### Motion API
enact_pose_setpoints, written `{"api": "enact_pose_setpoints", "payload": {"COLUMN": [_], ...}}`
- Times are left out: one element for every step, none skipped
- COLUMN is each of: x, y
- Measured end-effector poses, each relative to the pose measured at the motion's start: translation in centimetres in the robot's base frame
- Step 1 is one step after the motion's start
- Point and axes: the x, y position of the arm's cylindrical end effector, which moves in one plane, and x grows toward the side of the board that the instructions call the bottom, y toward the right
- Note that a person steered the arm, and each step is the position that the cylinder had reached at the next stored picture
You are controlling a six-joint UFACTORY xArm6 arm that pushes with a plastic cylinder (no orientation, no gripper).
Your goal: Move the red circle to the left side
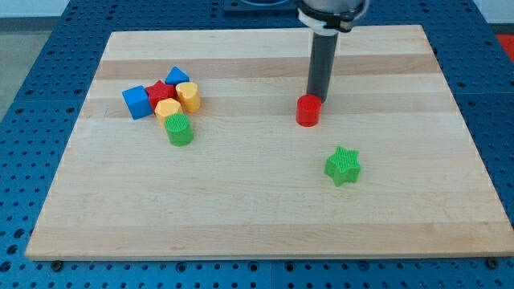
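The red circle (308,111) is a short red cylinder right of the board's middle. My tip (315,97) stands right behind it, at its upper right edge, seemingly touching it. A cluster of blocks lies at the view's left: a blue cube (137,101), a red star (160,93), a blue triangle (177,78), a yellow cylinder-like block (189,96), a yellow hexagon (168,109) and a green cylinder (179,129).
A green star (343,165) lies below and to the right of the red circle. The wooden board (257,217) rests on a blue perforated table (32,96). The arm's housing (332,12) hangs at the view's top.
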Motion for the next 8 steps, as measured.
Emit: {"api": "enact_pose_setpoints", "payload": {"x": [0.9,1.0,1.8,2.7,3.2,3.2,3.2,3.4], "y": [-2.0,-1.3,3.5,3.1,2.7,2.7,1.9,0.1]}}
